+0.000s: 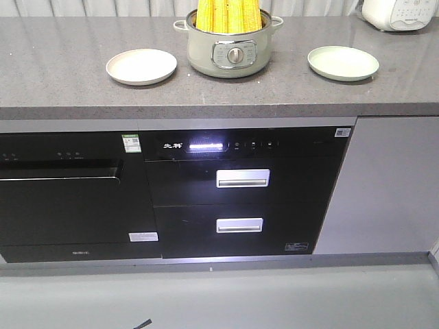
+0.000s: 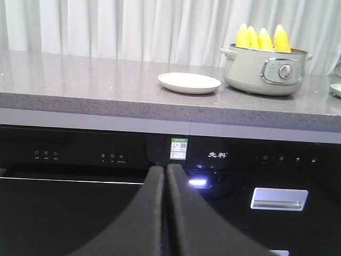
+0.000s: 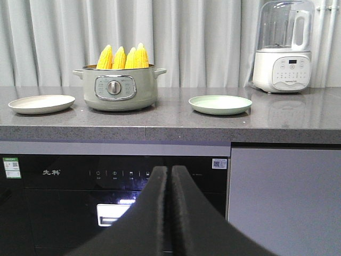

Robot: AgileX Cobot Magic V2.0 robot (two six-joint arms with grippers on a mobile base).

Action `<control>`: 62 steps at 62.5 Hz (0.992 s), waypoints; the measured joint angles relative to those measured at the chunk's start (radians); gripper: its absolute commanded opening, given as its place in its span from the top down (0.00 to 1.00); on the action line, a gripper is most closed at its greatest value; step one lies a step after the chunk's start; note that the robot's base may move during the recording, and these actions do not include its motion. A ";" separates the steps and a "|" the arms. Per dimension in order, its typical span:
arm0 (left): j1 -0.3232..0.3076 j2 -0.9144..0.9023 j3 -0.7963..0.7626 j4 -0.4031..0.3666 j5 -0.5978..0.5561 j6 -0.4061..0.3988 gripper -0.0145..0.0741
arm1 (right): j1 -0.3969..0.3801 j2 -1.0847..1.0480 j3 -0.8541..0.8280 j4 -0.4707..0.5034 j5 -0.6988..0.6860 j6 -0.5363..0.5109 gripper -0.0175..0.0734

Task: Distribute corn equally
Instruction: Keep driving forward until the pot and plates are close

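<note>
Several yellow corn cobs (image 1: 228, 15) stand upright in a pale green pot (image 1: 228, 49) at the middle of the grey counter; the corn (image 2: 263, 38) and the corn (image 3: 123, 57) also show in both wrist views. A cream plate (image 1: 141, 66) lies left of the pot and a pale green plate (image 1: 343, 63) right of it. My left gripper (image 2: 166, 169) is shut and empty, low in front of the black appliance fronts, well short of the counter. My right gripper (image 3: 171, 169) is likewise shut on nothing, below counter height. Neither gripper shows in the front view.
A white blender (image 3: 282, 48) stands at the counter's back right, with a white appliance (image 1: 401, 14) in the front view's corner. Below the counter edge (image 1: 219, 110) are a black oven (image 1: 68, 199) and drawers with silver handles (image 1: 243, 177). Curtains hang behind.
</note>
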 measured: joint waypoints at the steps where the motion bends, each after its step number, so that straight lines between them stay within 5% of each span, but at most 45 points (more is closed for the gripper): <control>1: 0.000 0.000 0.000 0.000 0.000 0.000 0.84 | 0.000 0.000 0.000 0.000 0.000 0.000 0.81; 62: 0.000 0.000 0.000 0.000 0.000 0.000 0.84 | 0.000 0.000 0.000 0.000 0.000 0.000 0.81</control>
